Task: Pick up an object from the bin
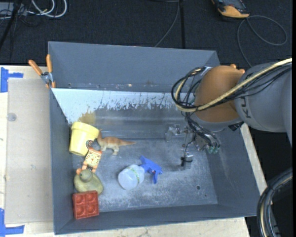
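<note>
Seven loose things: by my count, all lying in the left and middle of the grey metal bin (133,68), none of them heaped.
Gripper: the two-finger gripper (186,160) hangs low over bare floor, right of the middle of the bin, under the arm's orange wrist cover (217,95) and its black cables.
Gripper state: it cannot be told from this angle whether it is parted or closed; nothing shows in its grasp.
Nearest thing: a small blue plastic toy (150,169), just left of the gripper and apart from it, flat on the floor.
Blue toy's axis: the long axis seems to run from upper left to lower right, with a short limb sticking downward near the lower end (which end is the front I cannot tell).
Beside it: a pale blue-white rounded thing (130,177), touching or nearly touching the toy's left side.
Dinosaur: a tan plastic dinosaur (113,143), lying with its tail pointing right and its head toward the cup.
Cup: a yellow plastic cup (83,138) near the left wall, tilted; its contents cannot be made out.
Card: a small orange-and-white card (92,158) just below the cup.
Lower left corner: an olive-green rounded figure (88,181), with a red studded building brick (85,204) just below it.
Bin as container: it holds every one of these things.
</note>
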